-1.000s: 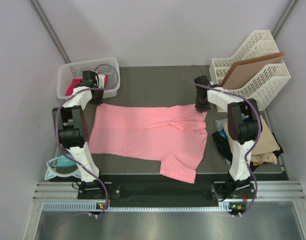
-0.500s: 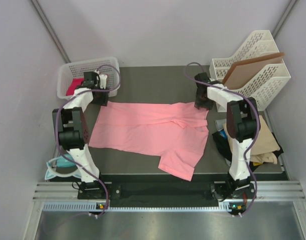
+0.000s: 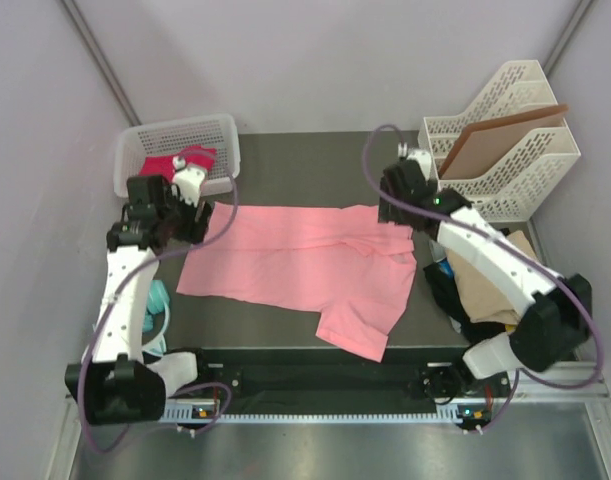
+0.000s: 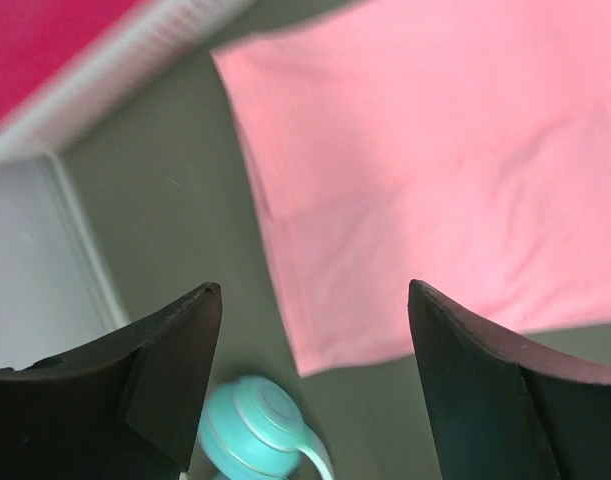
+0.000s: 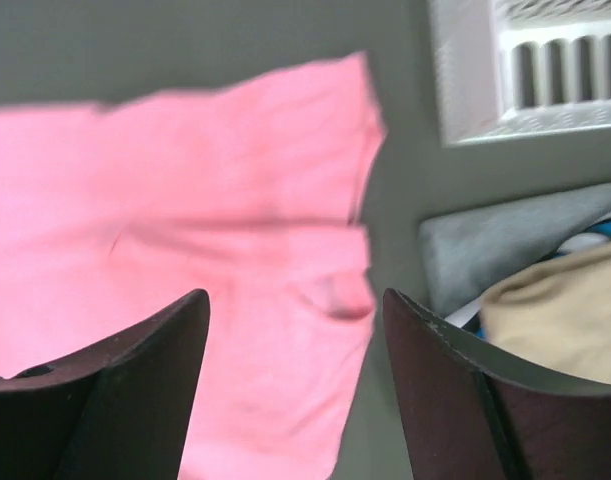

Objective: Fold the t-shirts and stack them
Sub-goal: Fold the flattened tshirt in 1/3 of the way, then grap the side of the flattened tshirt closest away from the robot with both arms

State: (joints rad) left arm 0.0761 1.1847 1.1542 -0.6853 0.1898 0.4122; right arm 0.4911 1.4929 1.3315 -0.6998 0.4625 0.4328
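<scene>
My left pincer (image 3: 185, 222) and right pincer (image 3: 393, 208) hang wide and empty over the far corners of the salmon shirt (image 3: 305, 258), which lies flat on the desk (image 3: 305, 170), its long axis running left-right between them.

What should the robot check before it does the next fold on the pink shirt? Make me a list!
1. Is the left gripper open and empty: ok.
2. Is the right gripper open and empty: ok.
3. Is the pink t-shirt smooth: not ok, it is bunched near its right end.
4. Nothing lying on it: ok.
5. Is the sleeve fully on the table: cannot tell, it reaches the near edge.
6. Is the pile of other shirts apart from it: ok.
</scene>
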